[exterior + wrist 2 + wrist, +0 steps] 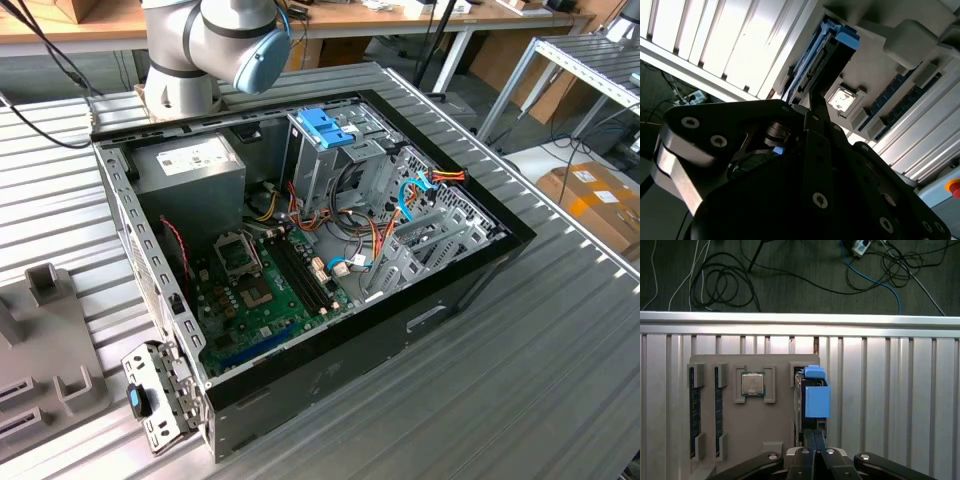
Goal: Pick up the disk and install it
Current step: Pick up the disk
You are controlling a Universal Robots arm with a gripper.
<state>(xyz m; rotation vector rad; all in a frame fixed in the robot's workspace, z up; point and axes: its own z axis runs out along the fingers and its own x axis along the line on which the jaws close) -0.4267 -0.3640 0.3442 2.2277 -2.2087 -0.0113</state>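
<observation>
Jaws together, no gap visible between tips, right at near end of disk (816,400); contact with it not discernible. Disk stands on edge in slot of grey holder (775,420), blue end tab (814,372) at far end, metal body mostly hidden behind blue carrier. Holder also carries processor chip (753,384) and memory sticks (695,412), sits on ribbed counter (890,405). Exterior view: open computer case (350,350) on counter, arm (215,40) cut off above it.
</observation>
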